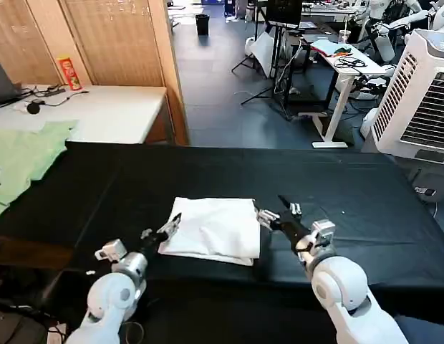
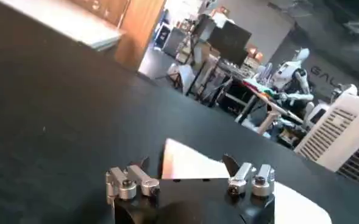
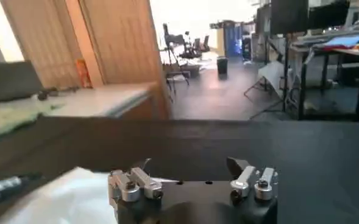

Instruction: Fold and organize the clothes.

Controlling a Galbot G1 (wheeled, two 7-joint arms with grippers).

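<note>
Head view: my left gripper sits w/ jaws spread at the left edge of the T-shirt; right gripper also spread, just beside its right edge. Shirt's folded into a white rectangle, center-front of the black table. I'd say it's light, soft, floppy cotton, so pinch edges or corners thru all layers, else the fold slumps. No lettering legible on it as folded. Pale green garment lies far left.
</note>
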